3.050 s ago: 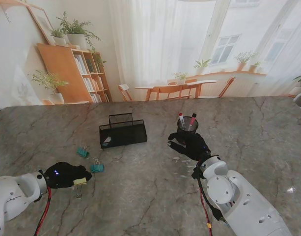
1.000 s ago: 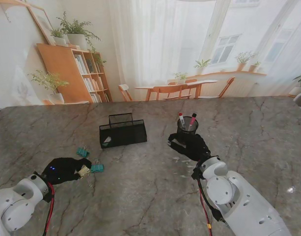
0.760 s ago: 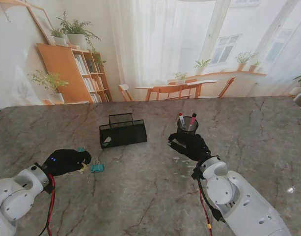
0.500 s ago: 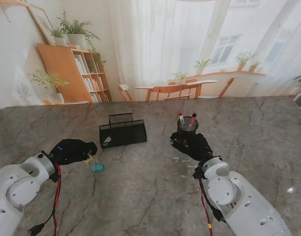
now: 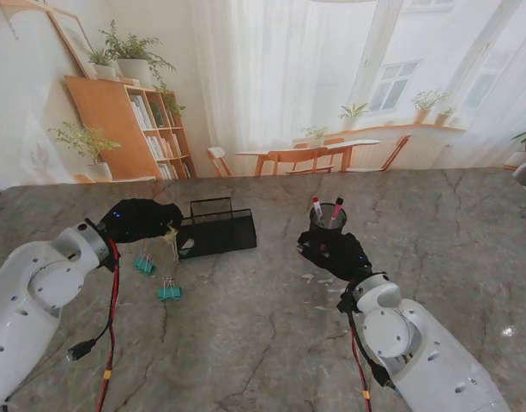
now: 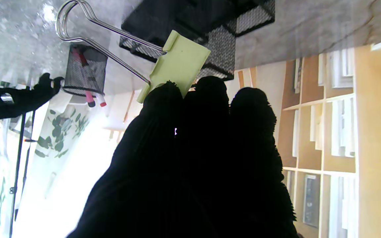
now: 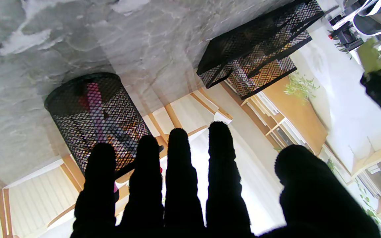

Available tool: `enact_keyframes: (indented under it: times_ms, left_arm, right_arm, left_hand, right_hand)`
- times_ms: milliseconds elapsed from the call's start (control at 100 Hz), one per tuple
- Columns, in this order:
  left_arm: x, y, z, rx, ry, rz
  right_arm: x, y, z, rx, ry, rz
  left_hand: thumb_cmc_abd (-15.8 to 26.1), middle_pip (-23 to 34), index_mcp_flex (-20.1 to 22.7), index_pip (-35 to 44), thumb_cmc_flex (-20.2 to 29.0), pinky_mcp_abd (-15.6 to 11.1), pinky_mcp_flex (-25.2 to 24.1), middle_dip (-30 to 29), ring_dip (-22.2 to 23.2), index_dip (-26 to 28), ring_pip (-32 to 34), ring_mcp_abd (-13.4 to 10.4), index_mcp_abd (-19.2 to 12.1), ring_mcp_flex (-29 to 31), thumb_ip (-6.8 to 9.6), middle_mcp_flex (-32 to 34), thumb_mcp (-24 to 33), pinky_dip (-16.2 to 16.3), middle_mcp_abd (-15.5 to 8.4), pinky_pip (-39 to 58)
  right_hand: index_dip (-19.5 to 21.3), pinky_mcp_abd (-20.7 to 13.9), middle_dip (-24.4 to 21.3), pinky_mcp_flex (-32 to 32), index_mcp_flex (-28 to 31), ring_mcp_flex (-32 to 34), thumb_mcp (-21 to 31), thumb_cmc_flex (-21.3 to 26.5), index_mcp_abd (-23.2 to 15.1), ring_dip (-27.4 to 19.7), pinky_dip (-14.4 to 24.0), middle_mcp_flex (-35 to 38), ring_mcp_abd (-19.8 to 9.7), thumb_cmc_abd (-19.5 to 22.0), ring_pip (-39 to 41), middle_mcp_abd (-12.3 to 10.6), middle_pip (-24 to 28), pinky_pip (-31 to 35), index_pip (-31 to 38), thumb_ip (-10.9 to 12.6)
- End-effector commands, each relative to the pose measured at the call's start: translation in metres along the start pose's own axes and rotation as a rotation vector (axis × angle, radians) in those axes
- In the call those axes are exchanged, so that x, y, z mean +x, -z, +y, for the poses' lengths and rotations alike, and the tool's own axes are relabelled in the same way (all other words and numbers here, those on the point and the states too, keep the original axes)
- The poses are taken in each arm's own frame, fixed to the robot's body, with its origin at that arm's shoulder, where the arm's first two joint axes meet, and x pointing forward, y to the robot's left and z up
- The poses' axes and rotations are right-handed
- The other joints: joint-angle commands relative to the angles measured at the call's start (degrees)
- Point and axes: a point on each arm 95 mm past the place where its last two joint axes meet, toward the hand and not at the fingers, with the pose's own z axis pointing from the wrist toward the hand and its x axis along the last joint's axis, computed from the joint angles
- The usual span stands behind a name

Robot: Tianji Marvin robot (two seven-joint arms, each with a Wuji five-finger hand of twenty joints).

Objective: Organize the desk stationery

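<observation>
My left hand [image 5: 141, 220] is shut on a pale green binder clip [image 6: 177, 66], whose wire handles stick out past the fingertips. In the stand view the clip [image 5: 170, 235] hangs just left of the black mesh tray [image 5: 214, 230]. Two teal binder clips [image 5: 144, 264] [image 5: 169, 291] lie on the table nearer to me than the hand. My right hand [image 5: 335, 253] is open, fingers spread, just short of the black mesh pen cup [image 5: 327, 220], which holds one red-topped and one black-topped pen.
The grey marble table [image 5: 263, 343] stretches on all sides. Small pale marks show on its surface near my right wrist. The mesh tray [image 7: 253, 53] has a taller back compartment and a small light object inside.
My left hand lifted the green clip off the table near me and carried it farther away and rightward to the tray's left side. The right hand barely shifted.
</observation>
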Motion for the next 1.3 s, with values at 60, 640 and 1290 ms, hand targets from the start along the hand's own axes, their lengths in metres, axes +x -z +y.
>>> enact_keyframes:
  times_ms: [60,640,1290]
  left_arm:
    - [-0.007,-0.029,-0.021,0.038,0.012,0.002]
    - [-0.036,-0.140,-0.010,-0.006,0.106,-0.021]
    - [-0.028,-0.157,0.007,-0.083,0.108,0.002]
  right_arm:
    - [0.000,0.001,-0.001,0.009,-0.001,-0.005]
    - [-0.004,0.003,0.001,0.003,0.005,-0.030]
    - [-0.007,0.005,0.003,-0.007,0.002,-0.039]
  left_hand:
    - [2.07,1.25,0.59,2.91,2.71,-4.34,1.92,-0.30,0.92,-0.39,0.28,-1.14,2.01,0.73,-2.89,1.68,2.86,2.00,1.46,-1.01]
    - [2.65,1.13,-0.51,3.57,2.71,-4.75,2.19,-0.70,1.17,-1.44,-0.33,-1.23,2.21,0.13,-2.84,0.57,3.01,3.09,1.51,-3.48]
    - [5.00,2.98,-2.63,-12.23,-1.61,8.40,-12.91,-12.11,-2.44,-1.94,-3.74,4.97,-0.59,-10.17,-2.88,-9.44,-3.57,5.12,-1.06,2.31]
  right_hand:
    - [1.23,0.07,0.58,-0.83,0.87,0.08,-1.67,0.03,-0.12,-0.10,-0.90,0.14,0.02,1.62,0.09,0.23,1.04,0.84,0.73,-1.07]
    - [1.19,0.12,0.57,-0.88,0.90,0.00,-1.71,-0.01,-0.05,-0.08,-0.88,0.15,0.08,1.64,-0.05,0.23,1.03,0.71,0.70,-1.07]
    - [1.19,0.08,0.58,-0.90,0.97,0.08,-1.69,0.04,-0.12,-0.02,-0.80,0.20,0.04,1.63,-0.02,0.22,1.03,0.64,0.74,-1.05]
